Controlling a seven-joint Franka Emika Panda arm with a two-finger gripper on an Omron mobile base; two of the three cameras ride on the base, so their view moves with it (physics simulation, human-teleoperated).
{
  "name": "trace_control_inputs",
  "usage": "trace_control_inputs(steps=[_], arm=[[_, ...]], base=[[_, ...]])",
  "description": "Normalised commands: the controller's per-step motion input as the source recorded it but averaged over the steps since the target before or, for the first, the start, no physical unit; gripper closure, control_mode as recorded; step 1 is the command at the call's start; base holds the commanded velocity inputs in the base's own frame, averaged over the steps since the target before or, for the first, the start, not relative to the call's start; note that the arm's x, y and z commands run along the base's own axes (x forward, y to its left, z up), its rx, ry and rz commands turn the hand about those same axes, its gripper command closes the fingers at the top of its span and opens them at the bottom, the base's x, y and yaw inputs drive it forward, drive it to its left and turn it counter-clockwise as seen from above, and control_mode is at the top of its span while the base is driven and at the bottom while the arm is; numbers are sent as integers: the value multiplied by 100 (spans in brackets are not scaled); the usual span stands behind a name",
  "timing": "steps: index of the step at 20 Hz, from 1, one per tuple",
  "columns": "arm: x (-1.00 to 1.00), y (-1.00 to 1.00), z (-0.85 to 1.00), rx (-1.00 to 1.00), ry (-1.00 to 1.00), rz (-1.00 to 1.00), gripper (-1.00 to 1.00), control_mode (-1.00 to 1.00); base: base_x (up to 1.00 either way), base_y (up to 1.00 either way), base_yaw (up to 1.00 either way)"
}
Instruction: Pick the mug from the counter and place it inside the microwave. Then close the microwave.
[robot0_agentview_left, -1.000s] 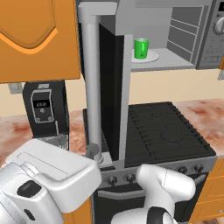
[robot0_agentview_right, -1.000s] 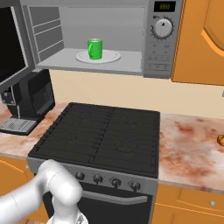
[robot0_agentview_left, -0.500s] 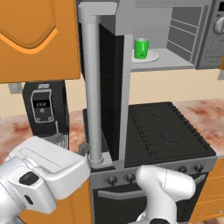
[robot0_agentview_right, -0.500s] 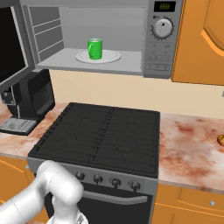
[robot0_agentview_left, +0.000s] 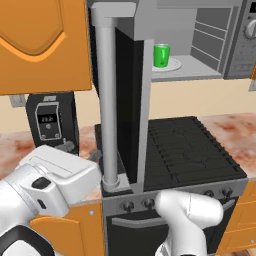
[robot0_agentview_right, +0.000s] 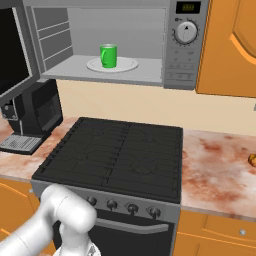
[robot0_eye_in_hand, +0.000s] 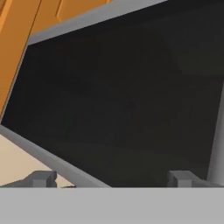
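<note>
The bright green mug (robot0_agentview_right: 108, 55) (robot0_agentview_left: 161, 55) stands upright on the white turntable plate (robot0_agentview_right: 127, 65) inside the grey microwave (robot0_agentview_right: 185, 50). The microwave's dark glass door (robot0_agentview_left: 127, 100) (robot0_agentview_right: 12, 50) hangs swung wide open. My gripper (robot0_eye_in_hand: 111, 178) is open, its two tips far apart with nothing between them. It faces the door's dark glass (robot0_eye_in_hand: 122, 96) from close by. In the left base view my white hand (robot0_agentview_left: 55, 185) sits low, left of the door's edge. The mottled counter (robot0_agentview_right: 215, 165) runs on both sides of the stove.
A black ridged stove top (robot0_agentview_right: 120, 155) lies below the microwave. A black coffee machine (robot0_agentview_right: 35, 112) (robot0_agentview_left: 47, 120) stands on the counter to its left. A small orange-brown lump (robot0_agentview_right: 252, 160) rests at the counter's far right. Orange wall cabinets (robot0_agentview_left: 40, 45) (robot0_agentview_right: 230, 45) flank the microwave.
My hand has risen slightly beside the open door in the left base view. The door has swung slightly toward closed; the mug and the cameras have not moved.
</note>
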Motion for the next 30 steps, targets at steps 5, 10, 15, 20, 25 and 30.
trace_control_inputs(steps=[5, 10, 15, 20, 25, 30], arm=[[1, -12, 0, 0, 0, -1, -100, -100], [0, -28, 4, 0, 0, -3, -100, -100], [0, -49, 12, 0, 0, -2, -100, -100], [20, -54, 28, 0, 0, 0, -100, -100], [36, -57, 30, 0, 0, 0, -100, -100], [37, -54, 23, 0, 0, 0, -100, -100]], base=[[0, 0, 0], [0, 0, 0], [0, 0, 0], [0, 0, 0], [0, 0, 0], [0, 0, 0]])
